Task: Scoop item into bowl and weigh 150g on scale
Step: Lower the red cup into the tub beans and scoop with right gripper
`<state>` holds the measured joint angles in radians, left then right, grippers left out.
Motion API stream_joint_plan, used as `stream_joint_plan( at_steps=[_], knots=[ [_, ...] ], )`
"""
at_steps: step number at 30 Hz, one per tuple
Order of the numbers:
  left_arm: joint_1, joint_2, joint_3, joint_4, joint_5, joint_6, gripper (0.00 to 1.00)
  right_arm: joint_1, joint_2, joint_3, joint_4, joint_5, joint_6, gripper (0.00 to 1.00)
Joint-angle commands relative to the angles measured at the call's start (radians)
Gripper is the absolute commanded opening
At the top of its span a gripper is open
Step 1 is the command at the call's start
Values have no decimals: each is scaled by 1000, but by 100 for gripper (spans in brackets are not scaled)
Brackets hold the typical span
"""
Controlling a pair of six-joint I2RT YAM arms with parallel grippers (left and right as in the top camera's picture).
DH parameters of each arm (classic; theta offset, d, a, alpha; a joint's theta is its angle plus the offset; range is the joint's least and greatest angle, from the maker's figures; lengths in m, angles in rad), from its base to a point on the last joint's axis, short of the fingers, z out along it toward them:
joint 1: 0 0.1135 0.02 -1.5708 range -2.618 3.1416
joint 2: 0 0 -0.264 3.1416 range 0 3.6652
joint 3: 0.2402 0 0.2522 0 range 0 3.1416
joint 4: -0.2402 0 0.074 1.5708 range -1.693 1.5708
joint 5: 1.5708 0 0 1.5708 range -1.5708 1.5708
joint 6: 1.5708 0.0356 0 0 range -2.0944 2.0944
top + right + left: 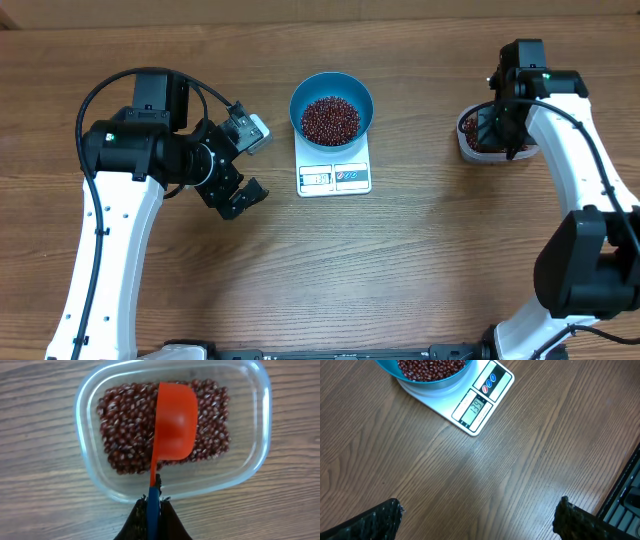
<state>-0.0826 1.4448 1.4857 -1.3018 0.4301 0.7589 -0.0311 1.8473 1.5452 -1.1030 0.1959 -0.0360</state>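
Small dark red-brown beans [330, 119] heaped in a round deep blue bowl [297, 108]. The bowl sits on the back part of a small flat white rectangular kitchen scale [334, 178], at table centre toward the far edge. The scale's display [476, 408] and three round buttons [489, 383] stick out in front of the bowl, and the display shows a three-digit reading.

More of the same beans [120, 440] lie in a clear rectangular plastic tub [86, 405] at the right, well apart from the scale. A small red measuring scoop [175, 420] lies over the tub's beans with no beans visible in it. Cannot tell if it touches them.

The right jaws are closed tight on the scoop's thin handle [152, 505], which is blue at the gripped end. The right arm [565, 130] reaches over the tub.

The left jaws are spread fully wide and hold nothing, above bare wooden table [450, 260], left of the scale and apart from it. The left arm [120, 200] comes in from the near-left.
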Motion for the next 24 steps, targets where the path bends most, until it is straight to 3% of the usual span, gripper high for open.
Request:
stream_joint_plan(
  at_steps=[1, 8, 14, 24],
  knots=[
    [4, -12, 20, 1, 5, -7, 100, -4, 27, -7, 22, 97, 14, 4],
    [4, -12, 20, 1, 5, -7, 100, -4, 29, -9, 18, 106, 9, 4],
    [4, -12, 20, 1, 5, -7, 99, -4, 29, -13, 18, -82, -28, 4],
    [4, -12, 20, 1, 5, -7, 100, -19, 29, -13, -9, -238, -28, 4]
  ],
)
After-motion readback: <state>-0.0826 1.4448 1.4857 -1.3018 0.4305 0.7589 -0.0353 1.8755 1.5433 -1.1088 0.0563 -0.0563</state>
